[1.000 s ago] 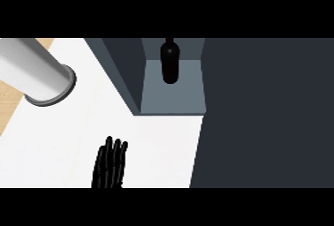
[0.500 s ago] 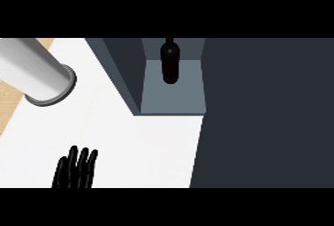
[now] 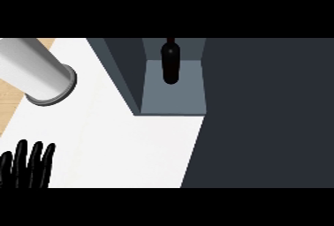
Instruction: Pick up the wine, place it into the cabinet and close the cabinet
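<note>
The wine bottle (image 3: 169, 64), dark and slim, stands inside the open cabinet (image 3: 171, 99) on its grey-blue floor, near the back. My left hand (image 3: 26, 164) shows at the lower left edge over the white counter, fingers straight and pointing up, holding nothing. It is far from the cabinet and the bottle. My right hand does not show.
A light grey cylinder (image 3: 36, 70) lies across the upper left corner over the white counter (image 3: 117, 150). A wide dark panel (image 3: 267, 114) fills the right side, from the cabinet's opening down to the lower edge. A strip of wooden floor (image 3: 9, 110) shows at the far left.
My left hand has slid to the left and lower, now at the view's lower left edge. The bottle and the cabinet have not moved.
</note>
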Robot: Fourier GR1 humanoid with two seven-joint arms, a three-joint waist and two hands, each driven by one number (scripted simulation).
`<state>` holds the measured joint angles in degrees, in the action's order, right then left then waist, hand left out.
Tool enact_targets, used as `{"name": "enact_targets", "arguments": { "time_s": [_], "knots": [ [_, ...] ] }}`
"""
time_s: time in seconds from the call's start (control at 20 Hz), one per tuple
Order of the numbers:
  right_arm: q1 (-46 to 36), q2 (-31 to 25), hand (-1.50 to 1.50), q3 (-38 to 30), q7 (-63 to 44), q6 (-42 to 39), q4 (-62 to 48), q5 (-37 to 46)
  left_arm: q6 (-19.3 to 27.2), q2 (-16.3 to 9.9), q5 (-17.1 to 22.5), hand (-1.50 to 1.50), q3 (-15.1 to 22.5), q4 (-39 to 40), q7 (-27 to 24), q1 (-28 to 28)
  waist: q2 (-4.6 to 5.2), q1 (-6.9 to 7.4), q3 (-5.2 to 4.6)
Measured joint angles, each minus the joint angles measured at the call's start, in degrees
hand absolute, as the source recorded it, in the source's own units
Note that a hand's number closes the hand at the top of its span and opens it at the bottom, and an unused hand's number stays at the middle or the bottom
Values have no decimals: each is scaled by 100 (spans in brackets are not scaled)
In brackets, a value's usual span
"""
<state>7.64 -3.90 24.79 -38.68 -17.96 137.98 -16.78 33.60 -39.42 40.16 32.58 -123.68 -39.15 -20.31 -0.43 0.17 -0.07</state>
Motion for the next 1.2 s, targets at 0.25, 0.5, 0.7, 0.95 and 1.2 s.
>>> {"name": "enact_targets", "arguments": {
  "time_s": [0.25,0.5,0.7,0.95,1.2],
  "knots": [
    [-179,191,150,758,-250,267,9,99,-500,-210,347,-150,-556,38,-108,-355,-4,2,-4],
    [-244,330,150,1414,-319,705,24,461,-851,-505,640,-150,-1112,-35,-15,-646,-19,-21,-4],
    [-459,291,150,1950,-259,1423,53,1150,-1106,-592,774,-150,-1393,12,57,-719,-21,-23,-7],
    [-946,178,150,2250,-214,2201,-28,1789,-1448,-712,915,-150,-1712,-19,92,-943,-21,25,-9],
    [-1557,-161,150,2446,-247,2872,-59,2222,-1771,-742,1135,-150,-1957,93,234,-900,-11,39,-13]
  ]
}}
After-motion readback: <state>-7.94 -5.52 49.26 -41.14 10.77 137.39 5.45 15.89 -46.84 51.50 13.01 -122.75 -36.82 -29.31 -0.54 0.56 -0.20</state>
